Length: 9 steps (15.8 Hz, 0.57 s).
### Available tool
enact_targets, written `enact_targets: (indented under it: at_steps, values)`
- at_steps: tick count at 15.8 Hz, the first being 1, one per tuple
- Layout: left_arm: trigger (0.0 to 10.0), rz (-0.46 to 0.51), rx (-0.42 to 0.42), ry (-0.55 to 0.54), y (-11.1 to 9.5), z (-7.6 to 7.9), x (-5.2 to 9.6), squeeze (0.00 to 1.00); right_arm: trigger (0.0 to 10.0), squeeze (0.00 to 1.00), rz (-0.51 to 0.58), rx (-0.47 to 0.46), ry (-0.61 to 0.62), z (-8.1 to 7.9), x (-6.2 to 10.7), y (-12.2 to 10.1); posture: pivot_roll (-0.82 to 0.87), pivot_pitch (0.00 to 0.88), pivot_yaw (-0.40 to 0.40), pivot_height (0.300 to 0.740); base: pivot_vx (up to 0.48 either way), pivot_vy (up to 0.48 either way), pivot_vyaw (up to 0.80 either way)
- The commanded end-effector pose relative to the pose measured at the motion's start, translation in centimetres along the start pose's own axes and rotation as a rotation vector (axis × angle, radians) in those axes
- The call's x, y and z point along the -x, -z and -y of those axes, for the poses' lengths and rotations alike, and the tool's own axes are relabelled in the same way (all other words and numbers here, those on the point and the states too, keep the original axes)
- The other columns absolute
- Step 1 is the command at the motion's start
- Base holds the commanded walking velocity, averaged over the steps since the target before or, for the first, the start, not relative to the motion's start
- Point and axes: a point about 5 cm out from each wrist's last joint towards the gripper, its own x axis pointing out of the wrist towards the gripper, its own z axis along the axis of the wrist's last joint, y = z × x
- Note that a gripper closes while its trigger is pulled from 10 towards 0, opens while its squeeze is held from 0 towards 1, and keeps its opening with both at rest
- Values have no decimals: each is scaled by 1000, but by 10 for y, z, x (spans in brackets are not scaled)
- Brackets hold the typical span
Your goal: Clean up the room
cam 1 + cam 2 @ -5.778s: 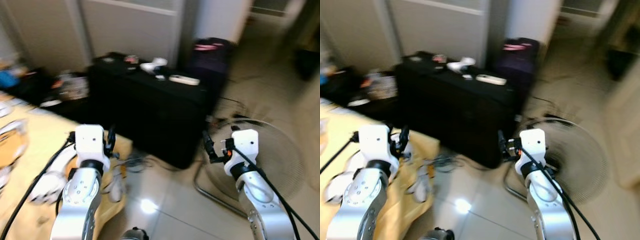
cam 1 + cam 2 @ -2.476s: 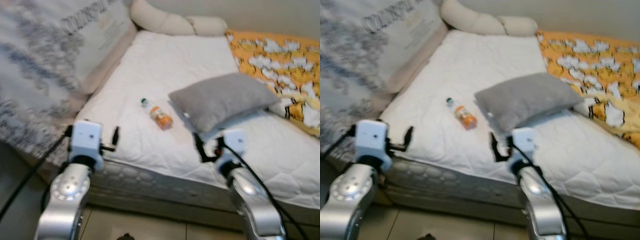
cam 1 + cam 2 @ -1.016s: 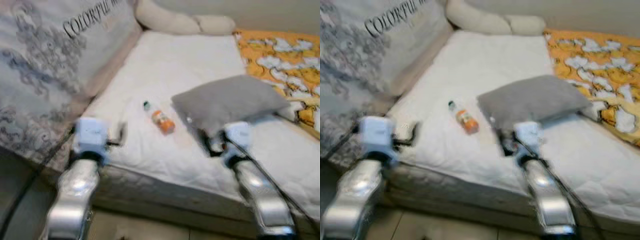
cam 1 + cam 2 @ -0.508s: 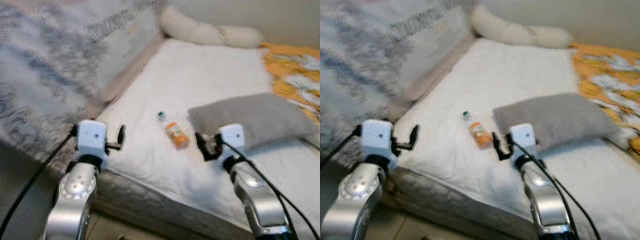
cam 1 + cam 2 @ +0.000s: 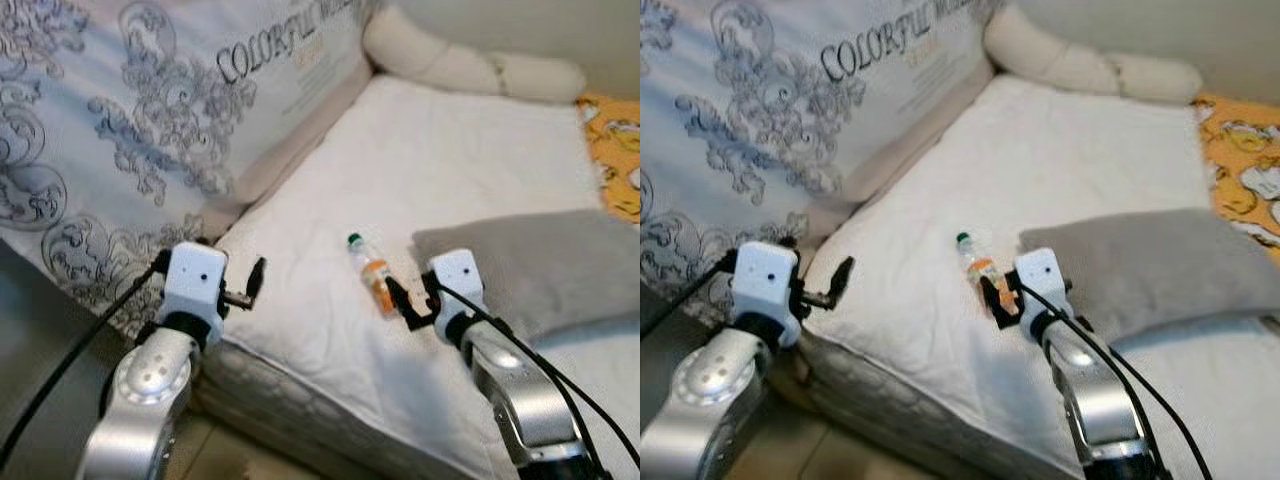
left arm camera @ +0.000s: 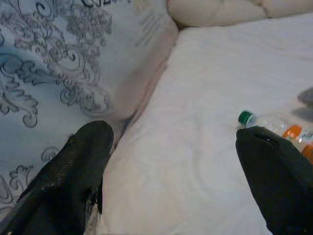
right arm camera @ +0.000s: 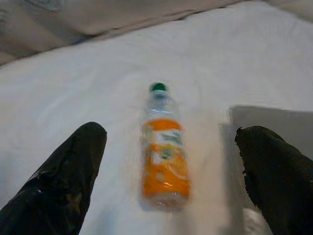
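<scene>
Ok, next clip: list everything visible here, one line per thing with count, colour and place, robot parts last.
bottle: one, clear with orange label and green cap, lying on its side on the mattress, just left of the grey pillow.
grey pillow: one, grey, on the right part of the mattress.
mattress: one, white quilted, in front of the robot.
printed cushion: one large, pale with grey swirls and lettering, along the mattress's left side.
bolster: one, cream, along the far edge of the mattress.
patterned blanket: one, orange and white, far right.
left gripper: one, black fingers, open, over the mattress's near left edge.
right gripper: one, black fingers, open, with the bottle between its fingers in the wrist view, not touching.
</scene>
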Motion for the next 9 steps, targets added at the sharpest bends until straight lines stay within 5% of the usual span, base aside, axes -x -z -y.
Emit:
enact_targets:
  at_steps: [1, 4, 6, 9]
  values:
    - [10000, -19, 13, 32, 1, 0, 3, 0, 10000, 0, -1, -31, -15, 0, -3, -8, 79, 0, 3, 740, 0, 0, 0]
    - [10000, -49, -4, 122, 0, 2, 0, 0, 10000, 0, -95, -28, 1, 7, -17, -14, 73, 0, 10, 740, 0, 0, 0]
    - [10000, -58, -79, 200, -4, -2, -8, 0, 10000, 0, -189, 40, -5, 13, -50, -21, 74, 0, 13, 740, 0, 0, 0]
    - [10000, -48, -96, 239, -11, -7, -14, 0, 10000, 0, -232, 16, 17, 19, -76, -28, 76, 46, 17, 740, 0, 0, 0]
